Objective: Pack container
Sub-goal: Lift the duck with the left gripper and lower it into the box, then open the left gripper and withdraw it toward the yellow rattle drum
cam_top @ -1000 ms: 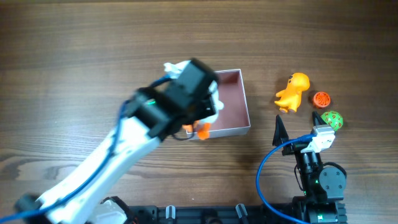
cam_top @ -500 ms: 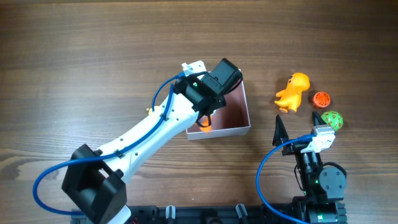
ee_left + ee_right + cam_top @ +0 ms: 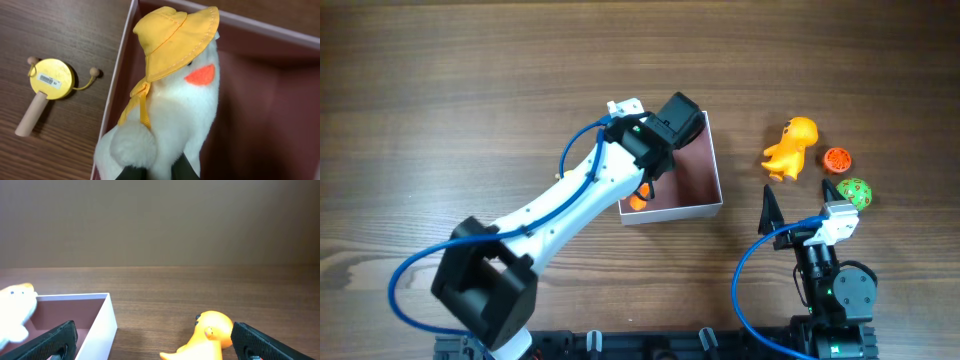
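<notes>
The container [image 3: 704, 165] is a shallow square box with white walls and a pink-brown inside, at the table's middle. My left gripper [image 3: 655, 165] is shut on a white plush duck with a yellow hat [image 3: 175, 100] and holds it over the container's left part, inside the left wall [image 3: 117, 85]. Its fingers [image 3: 155, 172] pinch the duck's body. The duck's orange feet [image 3: 638, 198] show under the arm. My right gripper [image 3: 800, 205] is open and empty, right of the container. It faces an orange dinosaur toy [image 3: 212, 335], with the container wall [image 3: 107, 317] at the left.
The orange dinosaur [image 3: 792, 148], a small orange-red round toy [image 3: 837, 158] and a green ball [image 3: 855, 192] lie at the right. A yellow wooden rattle drum [image 3: 50, 80] lies on the table just left of the container, hidden under the arm in the overhead view.
My left arm came down over the container with the plush duck, then shifted slightly left within it. The right arm has not moved.
</notes>
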Controlling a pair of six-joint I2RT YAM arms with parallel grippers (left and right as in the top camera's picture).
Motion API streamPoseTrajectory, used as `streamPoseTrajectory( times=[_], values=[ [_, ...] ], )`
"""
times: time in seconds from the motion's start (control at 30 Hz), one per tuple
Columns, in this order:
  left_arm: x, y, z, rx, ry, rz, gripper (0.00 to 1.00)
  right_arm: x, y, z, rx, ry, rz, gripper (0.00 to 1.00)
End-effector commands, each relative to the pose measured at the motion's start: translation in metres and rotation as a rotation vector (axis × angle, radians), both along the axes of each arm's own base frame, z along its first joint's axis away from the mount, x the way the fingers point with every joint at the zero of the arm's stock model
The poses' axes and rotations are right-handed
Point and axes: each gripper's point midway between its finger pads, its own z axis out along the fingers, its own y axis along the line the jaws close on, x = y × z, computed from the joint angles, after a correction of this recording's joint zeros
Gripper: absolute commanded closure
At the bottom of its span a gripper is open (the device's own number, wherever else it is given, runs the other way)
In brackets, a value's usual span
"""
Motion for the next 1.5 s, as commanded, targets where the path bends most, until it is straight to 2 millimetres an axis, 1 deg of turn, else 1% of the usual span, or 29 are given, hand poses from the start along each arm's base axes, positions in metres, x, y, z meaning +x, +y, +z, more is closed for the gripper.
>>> streamPoseTrajectory(
  times=[0.0, 0.17, 0.3, 0.47, 0.57, 0.77, 0.8, 0.87, 0.93, 1.0, 1.07, 1.13, 1.17, 1.23, 1.3, 1.37, 1.47],
  values=[
    [-0.002, 0.004, -0.021, 0.038, 0.042, 0.019, 0.96, 0.000, 0.000, 0.001, 0.011, -0.004, 0.002, 0.00],
    [-0.004, 0.002, -0.023, 0.028, 0.058, 0.015, 0.96, 0.000, 0.000, 0.001, 0.011, -0.004, 0.002, 0.00],
    [-0.002, 0.000, -0.024, 0.022, 0.052, 0.015, 0.96, 0.000, 0.000, 0.001, 0.011, -0.004, 0.002, 0.00],
    [0.003, -0.008, -0.038, 0.008, 0.059, 0.012, 0.96, 0.000, 0.000, 0.001, 0.011, -0.004, 0.002, 0.00],
    [0.006, -0.010, -0.045, 0.012, 0.062, 0.013, 0.96, 0.000, 0.000, 0.001, 0.012, -0.004, 0.002, 0.00],
    [0.004, -0.009, -0.046, 0.019, 0.068, 0.013, 0.96, 0.000, 0.000, 0.001, 0.011, -0.004, 0.002, 0.00],
    [0.004, -0.008, -0.047, 0.022, 0.071, 0.013, 0.94, 0.000, 0.000, 0.001, 0.011, -0.004, 0.002, 0.00],
    [0.005, -0.004, -0.046, 0.039, 0.063, 0.018, 0.85, 0.000, 0.000, 0.001, 0.011, -0.004, 0.002, 0.00],
    [0.005, -0.004, -0.046, 0.042, 0.061, 0.018, 0.67, 0.000, 0.000, 0.001, 0.011, -0.004, 0.002, 0.00],
    [0.005, -0.003, -0.046, 0.045, 0.064, 0.015, 0.57, 0.000, 0.000, 0.001, 0.012, -0.004, 0.002, 0.00],
    [0.003, -0.002, -0.046, 0.060, 0.073, -0.009, 0.55, 0.000, 0.000, 0.001, 0.011, -0.004, 0.002, 0.00],
    [0.001, 0.000, -0.046, 0.067, 0.081, -0.010, 0.49, 0.000, 0.000, 0.001, 0.011, -0.004, 0.002, 0.00],
    [0.001, 0.000, -0.046, 0.068, 0.081, -0.010, 0.45, 0.000, 0.000, 0.001, 0.012, -0.004, 0.002, 0.00],
    [0.001, 0.000, -0.046, 0.067, 0.080, -0.010, 0.34, 0.000, 0.000, 0.001, 0.011, -0.004, 0.002, 0.00],
    [0.002, -0.001, -0.044, 0.072, 0.079, -0.035, 0.29, 0.000, 0.000, 0.001, 0.011, -0.004, 0.002, 0.00],
    [0.002, -0.001, -0.043, 0.071, 0.077, -0.035, 0.19, 0.000, 0.000, 0.001, 0.011, -0.004, 0.002, 0.00],
    [0.007, -0.002, -0.038, 0.080, 0.066, -0.075, 0.17, 0.000, 0.000, 0.001, 0.011, -0.004, 0.002, 0.00]
  ],
)
